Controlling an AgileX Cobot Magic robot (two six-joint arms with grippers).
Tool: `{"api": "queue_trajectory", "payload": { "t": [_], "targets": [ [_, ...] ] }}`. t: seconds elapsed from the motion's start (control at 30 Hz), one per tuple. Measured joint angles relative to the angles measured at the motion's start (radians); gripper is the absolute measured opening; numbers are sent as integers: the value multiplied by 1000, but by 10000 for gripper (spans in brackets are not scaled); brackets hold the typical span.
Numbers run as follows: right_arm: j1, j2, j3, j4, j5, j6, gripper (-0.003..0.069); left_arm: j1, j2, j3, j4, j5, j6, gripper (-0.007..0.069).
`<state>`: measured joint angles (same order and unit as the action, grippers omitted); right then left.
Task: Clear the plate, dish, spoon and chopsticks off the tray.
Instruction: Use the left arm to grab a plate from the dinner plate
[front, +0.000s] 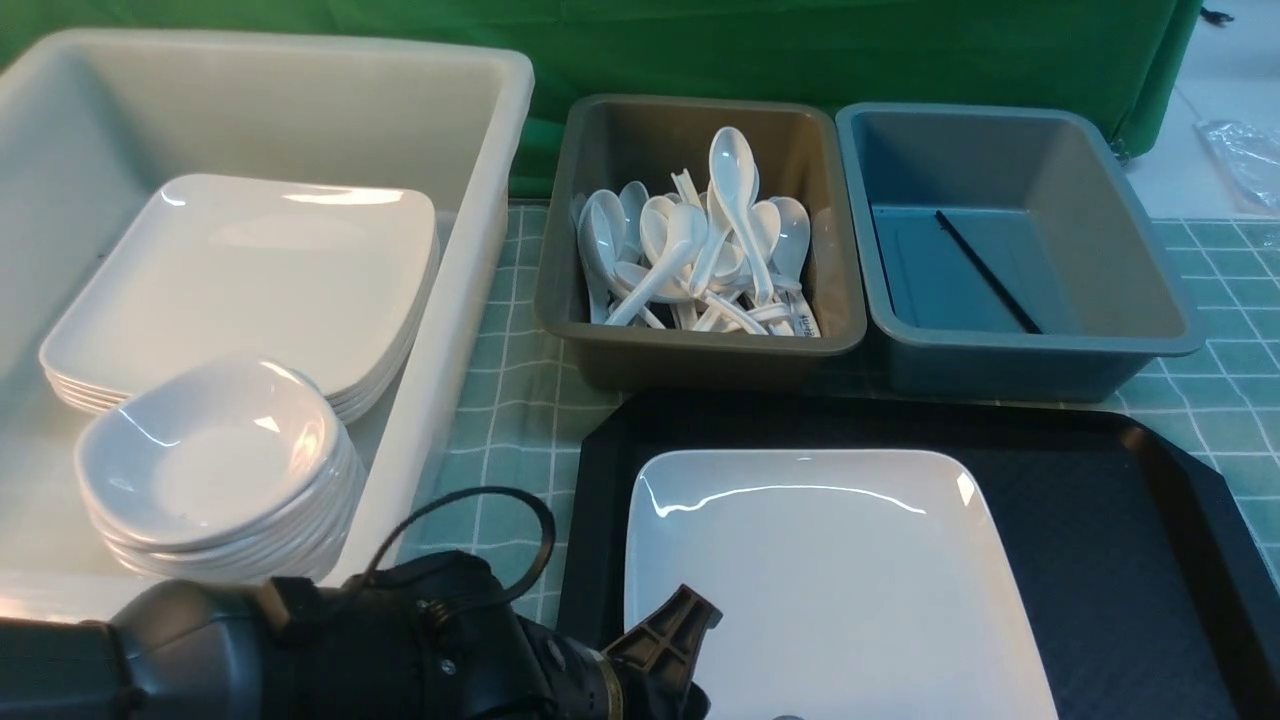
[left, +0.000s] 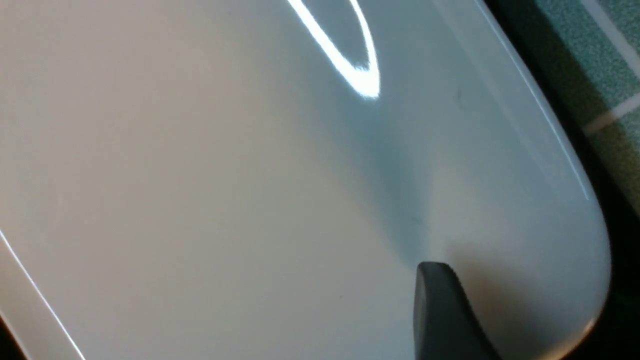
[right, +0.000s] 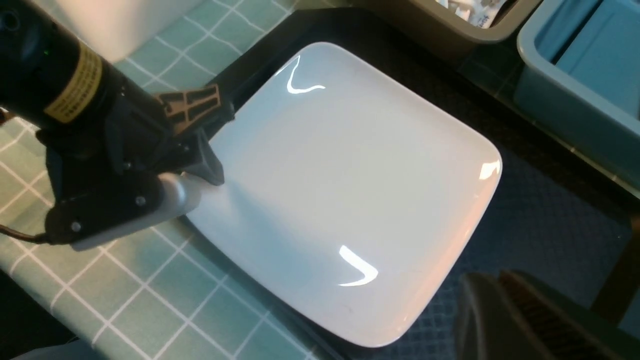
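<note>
Bright overhead light, glare streaks on plate (front: 850, 590)

a large glossy white rounded-rectangular plate (front: 840, 570) sits on the left half of a black rectangular plastic tray (front: 1130, 540) with clipped corners, its left edge at the tray's left rim. the tray's textured right half is bare. thin black chopsticks (front: 985, 270) lie slantwise on the floor of a blue-grey tub (front: 1000, 370) behind the tray's far right corner. white soup spoons (front: 690, 250) are heaped in a brown-grey tub (front: 700, 365). small white dishes (front: 210, 460) are stacked in a white tub (front: 440, 330).
</note>
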<state>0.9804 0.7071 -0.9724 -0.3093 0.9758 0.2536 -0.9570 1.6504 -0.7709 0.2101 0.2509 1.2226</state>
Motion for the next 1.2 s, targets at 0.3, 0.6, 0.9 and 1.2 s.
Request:
{"api": "queue_trajectory", "payload": {
  "t": [0.3,0.6,0.9,1.2],
  "targets": [
    [0,0,0,0,-1,-1,69,0,33,-2,41,-54,-80,244],
    [0,0,0,0,-1,-1,69,-25,-24,-2,73,-50,-213,113],
    [0,-21,0,-42,-1,12,69,-126,-248,-1,17,20,-287,22],
    [0,-30,0,-224,-1,178,69,-142,-426,3,-41,61,-355,28]
  ]
}}
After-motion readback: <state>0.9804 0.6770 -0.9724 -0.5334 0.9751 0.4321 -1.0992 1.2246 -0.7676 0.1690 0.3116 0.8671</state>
